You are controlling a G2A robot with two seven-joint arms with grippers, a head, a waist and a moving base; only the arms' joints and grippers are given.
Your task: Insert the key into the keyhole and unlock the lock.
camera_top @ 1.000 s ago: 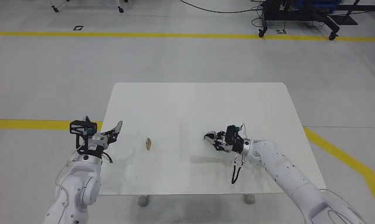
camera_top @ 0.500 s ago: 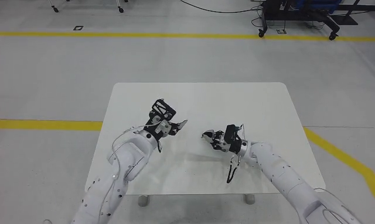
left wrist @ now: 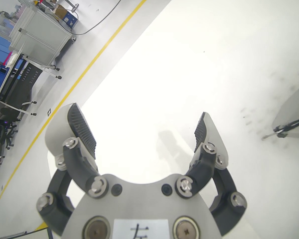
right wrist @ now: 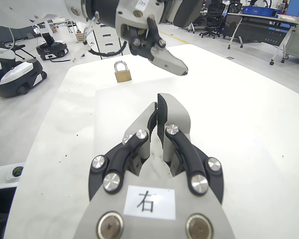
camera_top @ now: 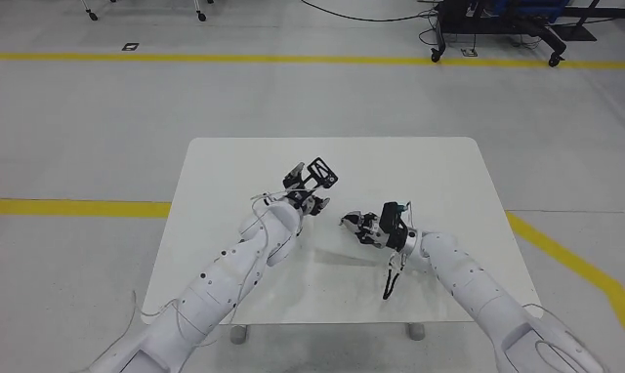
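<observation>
**A:** How far along is the job?

**B:** Barely begun, I'd judge. The padlock [right wrist: 122,72] stands upright on the surface [camera_top: 410,168] with its shackle up, apart from both arms.

**A:** And the fingers?

**B:** The left gripper [left wrist: 139,115] has its fingers apart with nothing between them. In the top view it sits just left of the frame's centre, facing the right gripper [right wrist: 157,104] just right of centre. The right one's fingers are pressed together. Whether a key is pinched there I cannot tell.

**A:** What does the next move call for?

**B:** Probably taking the lock by its body and tipping it, since the keyhole is likely on the face it stands on. After that comes a fine line-up of the key.

**A:** And the surroundings?

**B:** The surface is white with dark specks. Around it is grey floor, with a yellow line [camera_top: 293,58] across the upper frame. A black cable [camera_top: 371,20] runs along the top, and a dark wheeled frame [camera_top: 508,26] stands at upper right.
</observation>
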